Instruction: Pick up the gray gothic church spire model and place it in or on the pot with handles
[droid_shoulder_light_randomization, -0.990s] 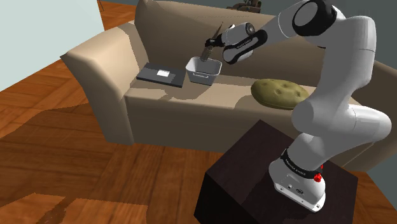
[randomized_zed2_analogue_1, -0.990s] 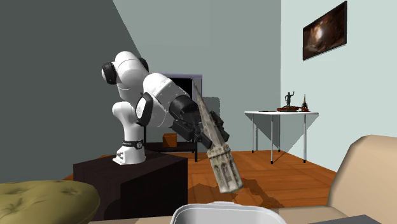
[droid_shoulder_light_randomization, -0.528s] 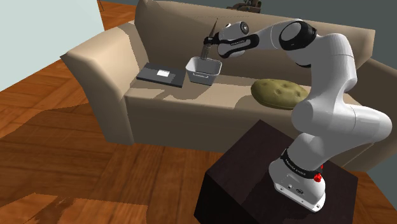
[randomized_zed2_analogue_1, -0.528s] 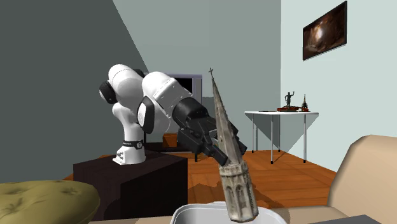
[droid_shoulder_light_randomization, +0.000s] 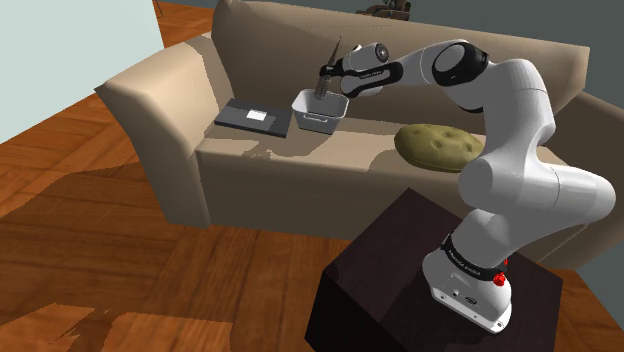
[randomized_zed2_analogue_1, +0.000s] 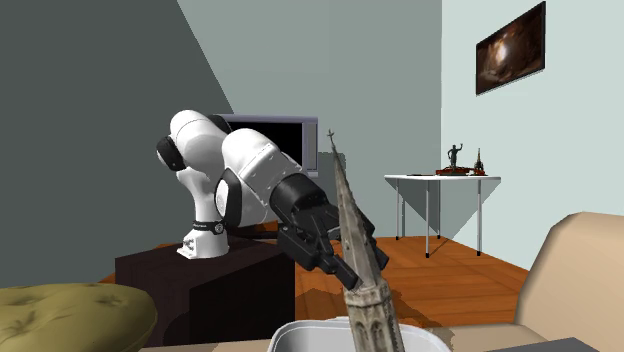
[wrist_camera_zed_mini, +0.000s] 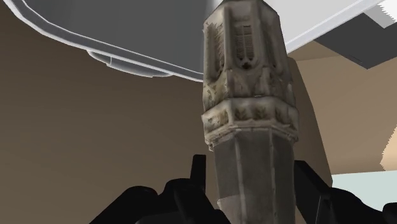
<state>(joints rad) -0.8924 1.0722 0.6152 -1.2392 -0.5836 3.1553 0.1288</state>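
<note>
My gripper (droid_shoulder_light_randomization: 331, 78) is shut on the grey stone church spire model (droid_shoulder_light_randomization: 327, 68), clasping it at mid-length. The spire (randomized_zed2_analogue_1: 358, 250) stands nearly upright with its thin tip up. Its wide carved end hangs over the pot and sinks behind the pot's near rim (randomized_zed2_analogue_1: 320, 329). The pot (droid_shoulder_light_randomization: 320, 111) is a pale grey box-shaped one with handles, standing on the sofa seat. In the wrist view the black fingers (wrist_camera_zed_mini: 197, 177) grip the spire (wrist_camera_zed_mini: 248, 95) on both sides, with the pot's rim (wrist_camera_zed_mini: 146, 57) just beyond its end.
A beige sofa (droid_shoulder_light_randomization: 160, 110) carries the pot, a dark flat laptop-like thing (droid_shoulder_light_randomization: 253, 117) beside it and an olive cushion (droid_shoulder_light_randomization: 440, 146). My base stands on a dark box (droid_shoulder_light_randomization: 400, 270). A white side table (randomized_zed2_analogue_1: 440, 180) with figurines stands far off.
The arm reached further out and lowered. The spire swung from tilted to nearly upright, and its wide end came down from beside the pot to inside its rim.
</note>
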